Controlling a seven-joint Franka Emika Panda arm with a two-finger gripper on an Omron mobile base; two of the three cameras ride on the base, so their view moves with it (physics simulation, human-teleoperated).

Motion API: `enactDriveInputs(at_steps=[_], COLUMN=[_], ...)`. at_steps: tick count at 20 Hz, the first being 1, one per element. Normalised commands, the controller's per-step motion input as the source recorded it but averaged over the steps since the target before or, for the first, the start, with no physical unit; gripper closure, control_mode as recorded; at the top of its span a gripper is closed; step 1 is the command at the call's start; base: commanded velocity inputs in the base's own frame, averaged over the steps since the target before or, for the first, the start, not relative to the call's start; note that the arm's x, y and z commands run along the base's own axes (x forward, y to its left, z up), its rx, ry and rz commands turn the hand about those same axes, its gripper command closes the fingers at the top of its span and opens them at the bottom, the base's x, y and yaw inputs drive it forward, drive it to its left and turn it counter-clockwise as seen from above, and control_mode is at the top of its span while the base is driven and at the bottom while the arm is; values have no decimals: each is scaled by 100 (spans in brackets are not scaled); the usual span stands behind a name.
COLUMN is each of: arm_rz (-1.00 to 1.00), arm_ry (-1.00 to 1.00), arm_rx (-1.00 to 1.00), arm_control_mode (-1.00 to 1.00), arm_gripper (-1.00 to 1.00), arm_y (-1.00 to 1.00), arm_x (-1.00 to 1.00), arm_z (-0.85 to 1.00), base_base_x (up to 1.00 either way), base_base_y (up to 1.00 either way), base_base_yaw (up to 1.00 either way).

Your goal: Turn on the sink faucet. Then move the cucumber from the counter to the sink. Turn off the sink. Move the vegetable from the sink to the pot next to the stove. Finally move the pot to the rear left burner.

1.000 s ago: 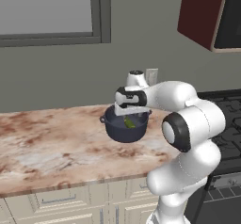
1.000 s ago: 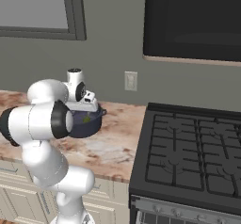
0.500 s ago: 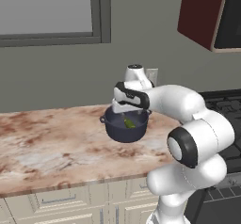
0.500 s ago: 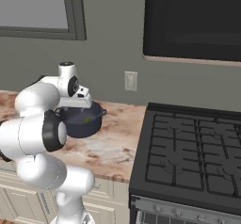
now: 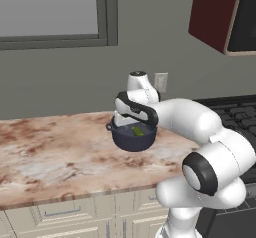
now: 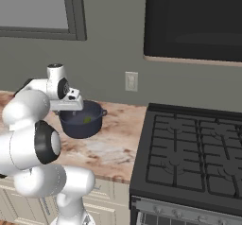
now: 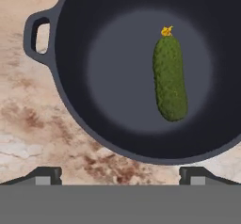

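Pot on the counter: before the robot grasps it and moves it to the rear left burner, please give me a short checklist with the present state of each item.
1. Cucumber lies inside the pot, flat on its floor: ok.
2. Gripper is open and holds nothing: ok.
3. Gripper is over the pot, fingertips near the rim: ok.
4. Pot stands upright on the counter, beside the stove: ok.
5. A loop handle is free to grasp: ok.
6. Rear left burner grate is free of things: ok, as seen in the right base view.
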Motion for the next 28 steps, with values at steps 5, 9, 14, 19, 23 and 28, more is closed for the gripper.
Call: enactDriveInputs(at_steps=[5, 9, 14, 19, 23, 28], arm_rz=[9, 9, 9, 10, 10, 10], arm_ry=[0, 0, 0, 0, 0, 0], arm_rx=[-2, 0, 0, 0, 0, 0], arm_control_mode=[-100, -100, -100, -100, -100, -100], arm_gripper=[-100, -100, -100, -100, -100, -100], arm_y=[20, 10, 0, 0, 0, 1], arm_x=[-26, -10, 2, 18, 30, 27], arm_z=[0, 0, -1, -14, -23, -22], base_base_x=[0, 0, 0, 0, 0, 0], base_base_y=[0, 0, 0, 0, 0, 0], base_base_yaw=[0, 0, 0, 0, 0, 0])
